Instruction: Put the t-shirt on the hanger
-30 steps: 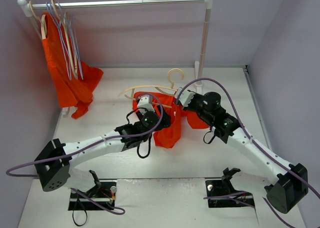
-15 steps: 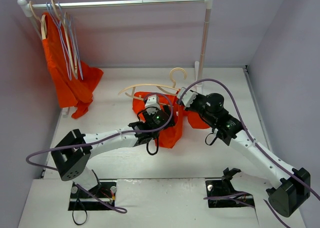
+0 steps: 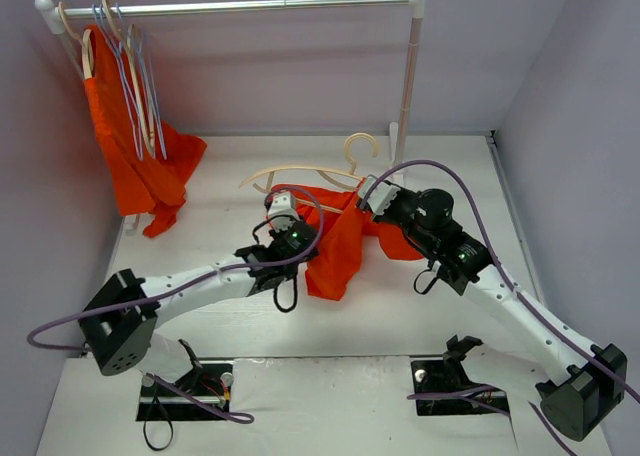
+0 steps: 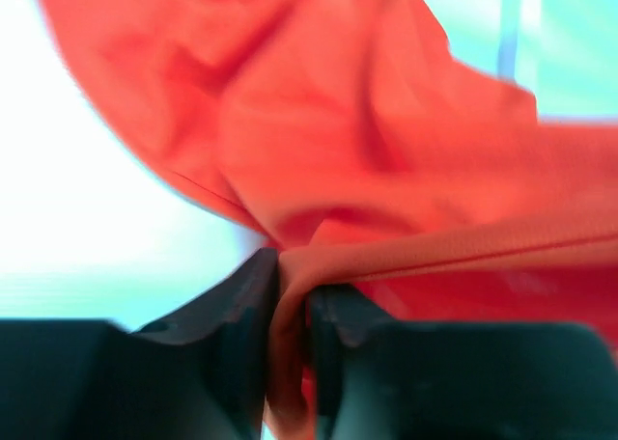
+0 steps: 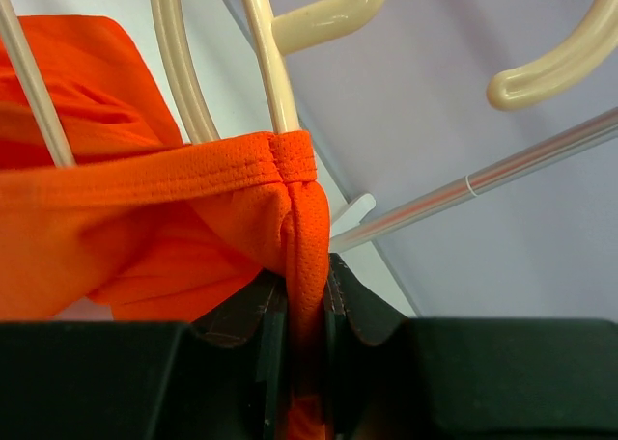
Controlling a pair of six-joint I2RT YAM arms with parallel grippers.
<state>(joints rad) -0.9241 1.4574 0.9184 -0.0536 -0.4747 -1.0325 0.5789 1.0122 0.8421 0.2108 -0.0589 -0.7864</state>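
Observation:
The orange-red t-shirt lies bunched at the table's middle, stretched between both grippers. My left gripper is shut on a fold of its fabric; in the left wrist view the cloth is pinched between the jaws. My right gripper is shut on the stitched edge of the shirt, which runs down between its jaws. The cream hanger lies just behind the shirt, hook toward the rack post. Its arms rise out of the shirt's edge in the right wrist view.
A clothes rack's rail spans the back, with its post just behind the right gripper. A second orange garment and thin lilac hangers hang at the rail's left end. Walls close in both sides.
My left gripper has closed from open onto the shirt's fabric and drawn back to the left. The shirt now spreads wider between the grippers. The right gripper keeps its grip.

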